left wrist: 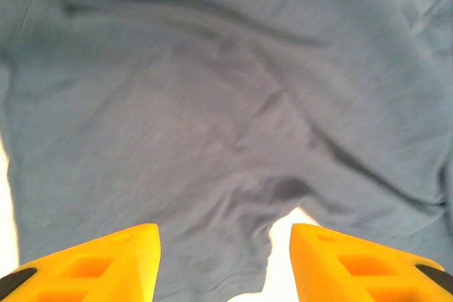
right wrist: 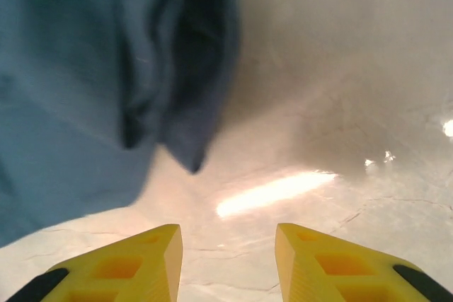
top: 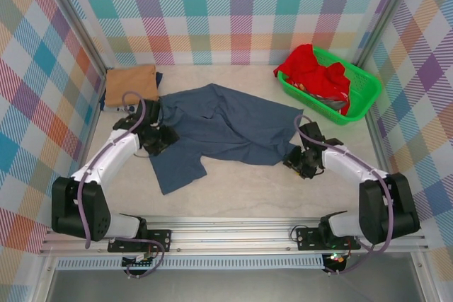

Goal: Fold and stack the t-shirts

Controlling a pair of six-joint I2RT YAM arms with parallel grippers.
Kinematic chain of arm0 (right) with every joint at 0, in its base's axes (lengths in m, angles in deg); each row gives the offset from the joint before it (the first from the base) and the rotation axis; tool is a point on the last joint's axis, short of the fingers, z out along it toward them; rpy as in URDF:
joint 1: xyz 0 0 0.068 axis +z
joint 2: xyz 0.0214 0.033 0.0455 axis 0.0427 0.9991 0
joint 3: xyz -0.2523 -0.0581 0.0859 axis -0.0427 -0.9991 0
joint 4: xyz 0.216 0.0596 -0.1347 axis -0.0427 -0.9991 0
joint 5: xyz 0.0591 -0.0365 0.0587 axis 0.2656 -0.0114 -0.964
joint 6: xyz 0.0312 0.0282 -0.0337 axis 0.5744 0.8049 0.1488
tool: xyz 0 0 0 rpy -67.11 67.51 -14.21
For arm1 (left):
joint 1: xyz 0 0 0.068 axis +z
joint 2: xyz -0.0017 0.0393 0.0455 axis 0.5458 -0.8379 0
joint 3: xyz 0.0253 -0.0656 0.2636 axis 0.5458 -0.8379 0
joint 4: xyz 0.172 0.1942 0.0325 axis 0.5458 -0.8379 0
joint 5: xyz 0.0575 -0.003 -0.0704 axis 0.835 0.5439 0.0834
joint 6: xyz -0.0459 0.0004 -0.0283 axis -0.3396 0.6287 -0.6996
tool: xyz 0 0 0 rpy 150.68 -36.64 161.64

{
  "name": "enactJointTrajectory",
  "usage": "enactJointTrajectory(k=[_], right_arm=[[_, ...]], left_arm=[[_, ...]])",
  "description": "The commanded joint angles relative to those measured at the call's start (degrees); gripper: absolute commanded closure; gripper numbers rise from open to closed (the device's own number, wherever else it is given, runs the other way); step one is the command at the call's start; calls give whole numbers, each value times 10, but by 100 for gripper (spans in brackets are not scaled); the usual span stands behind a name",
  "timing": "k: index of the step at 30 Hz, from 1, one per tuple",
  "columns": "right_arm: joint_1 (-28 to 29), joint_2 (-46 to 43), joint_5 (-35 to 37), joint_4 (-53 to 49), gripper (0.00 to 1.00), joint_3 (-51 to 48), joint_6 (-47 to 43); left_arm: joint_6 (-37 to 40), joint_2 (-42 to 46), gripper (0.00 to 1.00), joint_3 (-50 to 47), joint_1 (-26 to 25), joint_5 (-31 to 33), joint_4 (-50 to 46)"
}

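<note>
Your left claw (top: 157,136) stands partly open at the left edge of the slate-blue t-shirt (top: 219,129). In the left wrist view its yellow fingers (left wrist: 106,263) are spread partway apart, with wrinkled blue cloth (left wrist: 212,104) under the gap and no fold caught between them. You cannot tell from these views whether the tips touch the fabric.

Your right claw (top: 301,160) is open less wide at the shirt's right near corner. From the right wrist camera you see the claw (right wrist: 228,263) over the bare pale surface (right wrist: 340,104), holding nothing. A hanging point of the shirt (right wrist: 64,90) lies just ahead and to the left of it.

The slate-blue t-shirt is spread loosely and rumpled between the two claws. A tan t-shirt (top: 131,83) lies folded just beyond its far left corner. A red t-shirt (top: 311,68) is heaped in a green basket (top: 364,93), off its far right side and apart from it.
</note>
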Motion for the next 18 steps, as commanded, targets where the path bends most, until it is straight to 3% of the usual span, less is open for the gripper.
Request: enactJointTrajectory(k=[1, 18], right_arm=[[-2, 28, -29, 117, 63, -3, 12], [-16, 78, -12, 145, 73, 35, -66]], left_arm=[[-10, 25, 49, -43, 2, -24, -27], [-19, 92, 53, -61, 0, -43, -23]])
